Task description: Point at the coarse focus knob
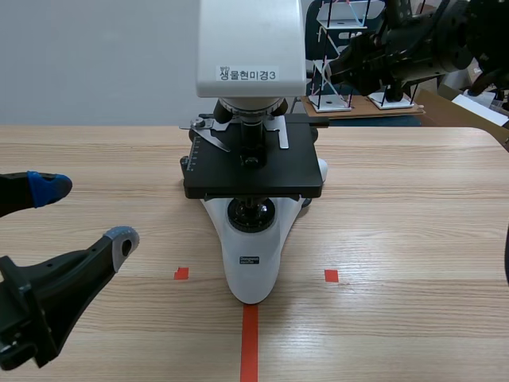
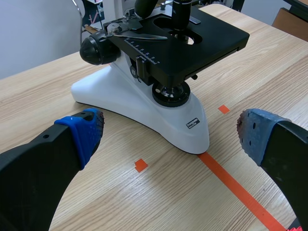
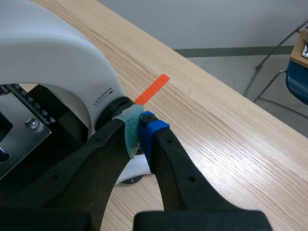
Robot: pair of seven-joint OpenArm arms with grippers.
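I'm looking at a light wooden table (image 1: 413,239) whose grain fills most of each view. Behind the table's far edge stands a bare, pale grey wall (image 1: 95,64). Past the table's far right corner I make out a wooden board (image 1: 374,110) carrying white frame stands (image 1: 330,56), with a brown panel (image 1: 457,111) just beside it. Off the table's right side the floor (image 3: 231,67) is smooth and grey, and a dark skirting strip (image 3: 226,50) runs where it meets the wall. A chair (image 3: 299,81) with a blue seat and thin metal legs stands on that floor, near the table. The light falls unevenly across the table, with a bright patch of glare.
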